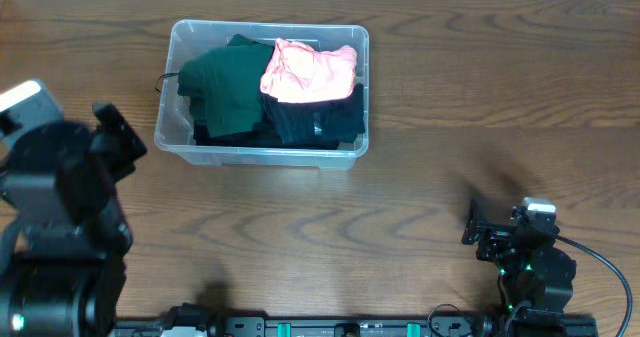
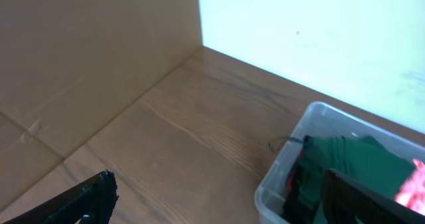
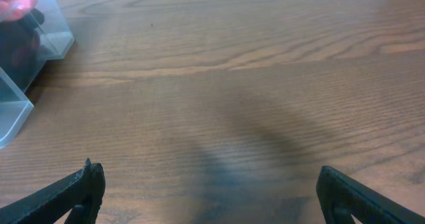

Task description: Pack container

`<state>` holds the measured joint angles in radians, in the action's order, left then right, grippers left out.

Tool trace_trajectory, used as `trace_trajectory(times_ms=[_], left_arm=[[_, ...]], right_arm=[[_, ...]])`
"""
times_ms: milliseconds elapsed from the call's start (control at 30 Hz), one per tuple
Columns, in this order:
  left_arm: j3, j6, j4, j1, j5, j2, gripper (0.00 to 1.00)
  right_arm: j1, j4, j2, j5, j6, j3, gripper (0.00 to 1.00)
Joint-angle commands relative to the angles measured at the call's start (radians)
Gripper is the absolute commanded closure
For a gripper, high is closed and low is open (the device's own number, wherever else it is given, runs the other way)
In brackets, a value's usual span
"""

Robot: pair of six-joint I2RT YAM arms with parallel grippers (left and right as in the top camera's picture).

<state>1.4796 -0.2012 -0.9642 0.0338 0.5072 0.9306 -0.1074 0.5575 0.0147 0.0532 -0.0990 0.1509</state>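
The clear plastic container (image 1: 181,39) stands at the table's back, left of centre. It holds a dark green garment (image 1: 222,82), a pink garment (image 1: 308,70) and black clothing (image 1: 318,120). My left gripper (image 2: 216,194) is open and empty, raised at the left of the container, whose near corner (image 2: 279,184) shows in the left wrist view. My right gripper (image 3: 209,191) is open and empty, low over bare wood at the front right. The container's corner (image 3: 16,108) shows at the far left of the right wrist view.
The table is dark wood (image 1: 450,97). A cardboard wall (image 2: 80,44) stands at the table's left side and a pale wall (image 2: 319,31) runs behind it. The left arm's body (image 1: 60,227) fills the front left of the overhead view.
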Motion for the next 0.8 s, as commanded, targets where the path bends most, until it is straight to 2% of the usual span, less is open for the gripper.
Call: trace_trajectory(times_ms=[0, 67, 133, 467, 767], left_arm=[[-0.058, 0.193, 0.04, -0.047, -0.215, -0.039, 0.02], [-0.105, 0.269, 0.09, -0.052, -0.273, -0.076, 0.02], [-0.167, 0.296, 0.137, -0.052, -0.287, -0.12, 0.02], [-0.496, 0.266, 0.277, -0.052, -0.291, -0.335, 0.02], [-0.687, 0.249, 0.308, -0.052, -0.299, -0.499, 0.02]], right_arm=[[-0.004, 0.0, -0.007, 0.007, -0.013, -0.003, 0.01], [-0.003, 0.0, -0.007, 0.007, -0.013, -0.003, 0.01], [-0.004, 0.0, -0.007, 0.007, -0.013, -0.003, 0.01], [-0.004, 0.0, -0.007, 0.007, -0.013, -0.003, 0.01], [-0.004, 0.0, -0.007, 0.007, -0.013, -0.003, 0.01]])
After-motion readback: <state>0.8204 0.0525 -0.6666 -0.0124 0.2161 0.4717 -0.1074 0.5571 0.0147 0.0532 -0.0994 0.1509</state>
